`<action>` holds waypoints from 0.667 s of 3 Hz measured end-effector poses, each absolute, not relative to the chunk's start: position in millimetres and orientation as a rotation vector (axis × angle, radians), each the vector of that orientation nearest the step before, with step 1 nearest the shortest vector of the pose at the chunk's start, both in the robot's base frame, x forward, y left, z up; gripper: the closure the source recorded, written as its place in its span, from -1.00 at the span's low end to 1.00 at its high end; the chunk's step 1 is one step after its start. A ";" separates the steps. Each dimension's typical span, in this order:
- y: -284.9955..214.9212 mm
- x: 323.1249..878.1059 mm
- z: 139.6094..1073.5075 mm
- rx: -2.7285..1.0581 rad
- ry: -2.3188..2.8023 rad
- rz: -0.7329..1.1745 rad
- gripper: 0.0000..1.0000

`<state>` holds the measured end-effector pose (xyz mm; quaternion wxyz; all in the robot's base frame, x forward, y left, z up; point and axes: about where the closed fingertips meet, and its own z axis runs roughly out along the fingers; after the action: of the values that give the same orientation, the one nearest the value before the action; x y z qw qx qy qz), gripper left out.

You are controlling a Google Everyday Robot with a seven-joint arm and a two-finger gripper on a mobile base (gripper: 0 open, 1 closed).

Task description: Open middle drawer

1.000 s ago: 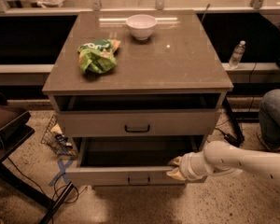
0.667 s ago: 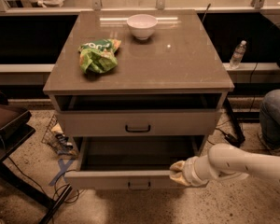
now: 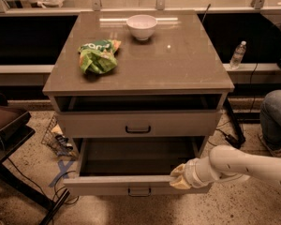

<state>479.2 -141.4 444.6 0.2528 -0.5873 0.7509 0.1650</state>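
Observation:
The grey-beige cabinet (image 3: 178, 64) stands in the middle of the camera view. The middle drawer (image 3: 107, 185) is pulled well out toward me, its dark inside showing, with a small dark bar handle (image 3: 139, 190) at the centre of its front. My gripper (image 3: 180, 177) is at the top edge of that front panel, right of the handle, on the end of my white arm (image 3: 243, 165) reaching in from the right. The drawer above (image 3: 84, 124) stands slightly out. Any drawer below is hidden.
A white bowl (image 3: 141, 26) and a green chip bag (image 3: 98, 55) lie on the cabinet top. A water bottle (image 3: 237, 55) stands on a ledge at the right. A person's leg (image 3: 275, 116) is at the right; a wire basket (image 3: 56, 135) and dark furniture (image 3: 4, 121) at the left.
The middle drawer has slid further out toward me, and my gripper has moved with its front edge.

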 end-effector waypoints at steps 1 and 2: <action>-140.0 478.7 443.8 -1.599 2.041 0.452 -0.42; -137.8 477.6 442.3 -1.602 2.039 0.458 -1.00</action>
<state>477.6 -137.8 442.3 0.2512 -0.5888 0.7495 0.1685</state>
